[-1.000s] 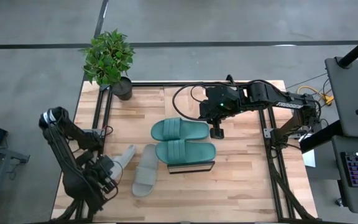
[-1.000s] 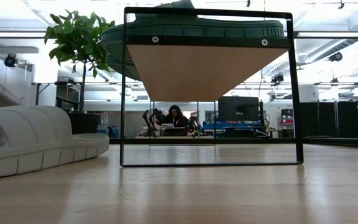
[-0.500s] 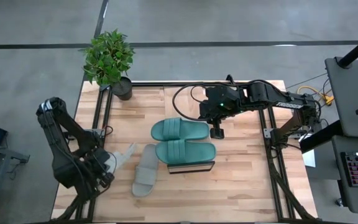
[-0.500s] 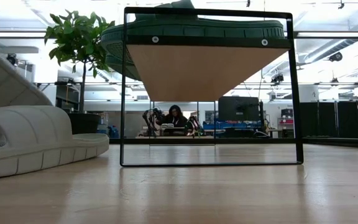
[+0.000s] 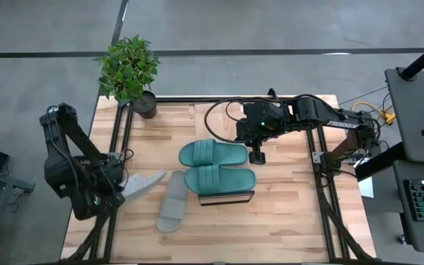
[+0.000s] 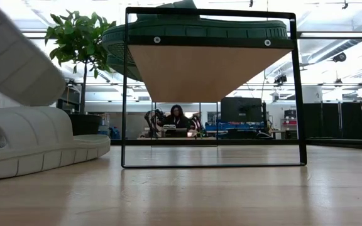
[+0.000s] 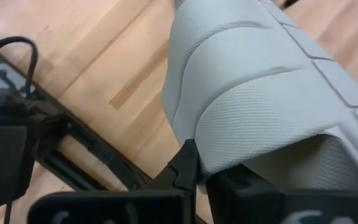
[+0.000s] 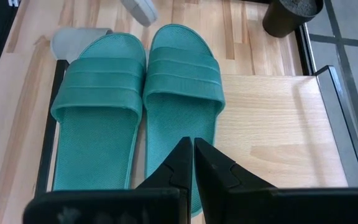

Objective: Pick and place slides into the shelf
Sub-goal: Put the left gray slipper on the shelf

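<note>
My left gripper [image 5: 118, 188] is shut on one pale grey slide [image 5: 143, 181], which hangs tilted above the table's left part and shows at the upper left of the low view [image 6: 11, 56]. The other grey slide [image 5: 172, 203] lies sole-down on the table beside the shelf [image 5: 227, 198]. Both teal slides [image 5: 213, 154] [image 5: 220, 179] lie side by side on the shelf's wood top [image 8: 272, 124]. My right gripper [image 5: 257, 156] is shut and hovers over the shelf's right end, just above the teal slides' heels [image 8: 193, 163]. My left gripper [image 7: 201, 173] holds the grey slide at its ribbed strap [image 7: 229, 124], near one end of the slide; one finger [image 7: 185, 167] lies against the strap's outer face, the other is hidden behind the foam. It comes from the table's left side. The slide is lifted clear and tilted, its free end [image 5: 159, 175] pointing toward the shelf.
A potted plant [image 5: 129, 70] stands at the table's far left corner. Black frame rails [image 5: 124, 132] run along the left side and others along the right [image 5: 319, 154]. Bare tabletop lies at the near edge [image 5: 234, 235] and under the shelf [image 6: 212, 157].
My left gripper has risen and drawn back toward the table's left edge, carrying the grey slide with it. The slide has left the table and now hangs tilted in the air. The other grey slide, the teal pair and my right arm have stayed still.
</note>
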